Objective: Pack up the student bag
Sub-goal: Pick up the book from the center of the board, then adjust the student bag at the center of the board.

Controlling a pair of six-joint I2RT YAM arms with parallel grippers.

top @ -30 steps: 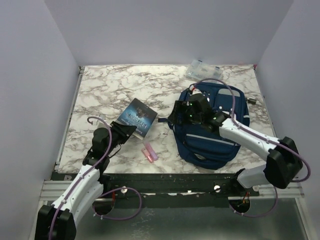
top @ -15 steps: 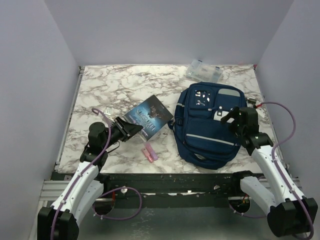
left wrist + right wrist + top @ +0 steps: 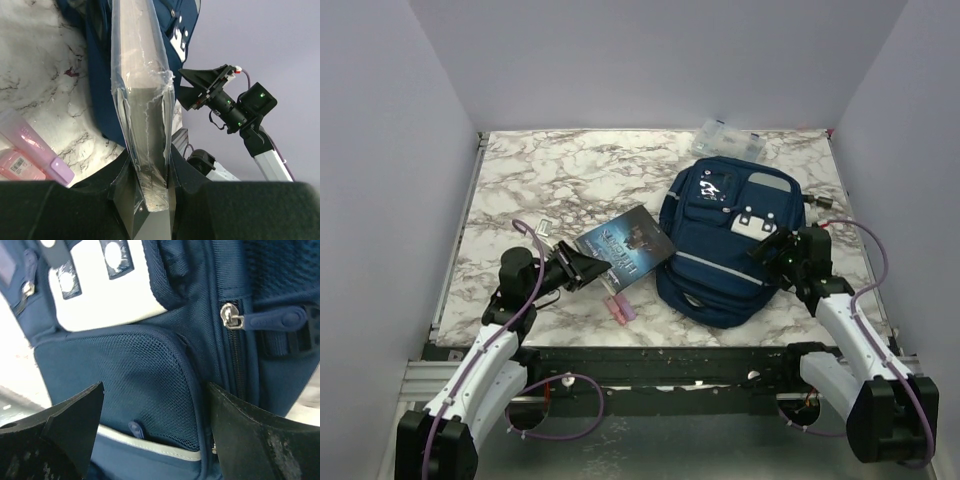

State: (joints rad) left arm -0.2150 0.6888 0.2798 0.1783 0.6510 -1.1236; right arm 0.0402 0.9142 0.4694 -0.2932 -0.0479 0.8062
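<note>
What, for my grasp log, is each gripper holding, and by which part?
The left gripper clamps the plastic-wrapped book by one edge. The right gripper is open by the student bag, holding nothing.

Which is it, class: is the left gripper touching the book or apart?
Touching. The left wrist view shows the left gripper clamped on both sides of the book.
</note>
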